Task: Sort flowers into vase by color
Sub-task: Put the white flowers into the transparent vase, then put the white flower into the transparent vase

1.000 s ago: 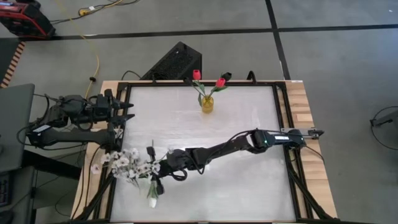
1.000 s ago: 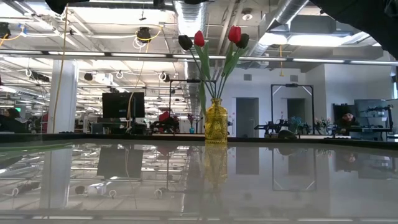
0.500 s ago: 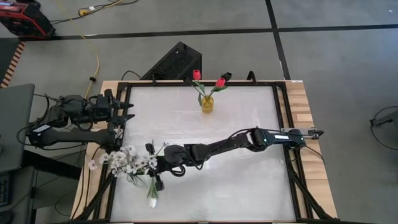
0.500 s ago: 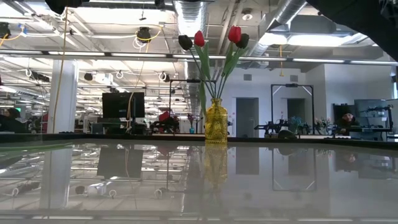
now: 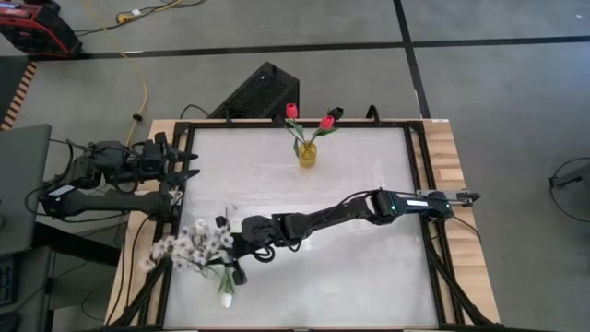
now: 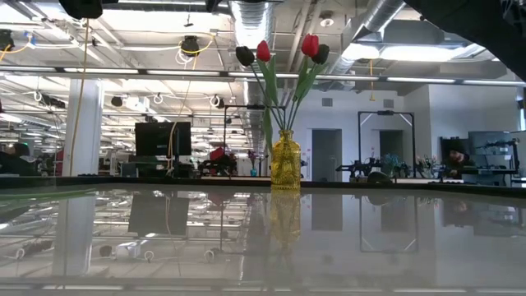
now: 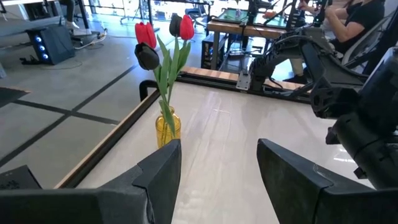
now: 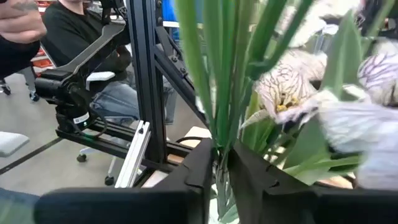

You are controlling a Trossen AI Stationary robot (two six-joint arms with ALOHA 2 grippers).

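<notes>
Looking down from overhead, you see the right gripper [image 5: 241, 247] stretched across the table [image 5: 350, 277] to its near left corner, at a bushy white spray [image 5: 189, 247] with a white tulip [image 5: 226, 297] just beside it. Only the right wrist view shows the grip itself: the fingers [image 8: 202, 163] pinch green stems [image 8: 224, 93] narrowly between them, white blossoms [image 8: 348, 118] crowding close. At the far edge the yellow vase [image 5: 307, 153] holds two red tulips [image 5: 310, 116]; the low view shows that vase [image 6: 285, 162] upright and a bit of the right gripper at the top left. Your left gripper [image 7: 217, 168] waits at the table's left edge, fingers half open, holding nothing.
</notes>
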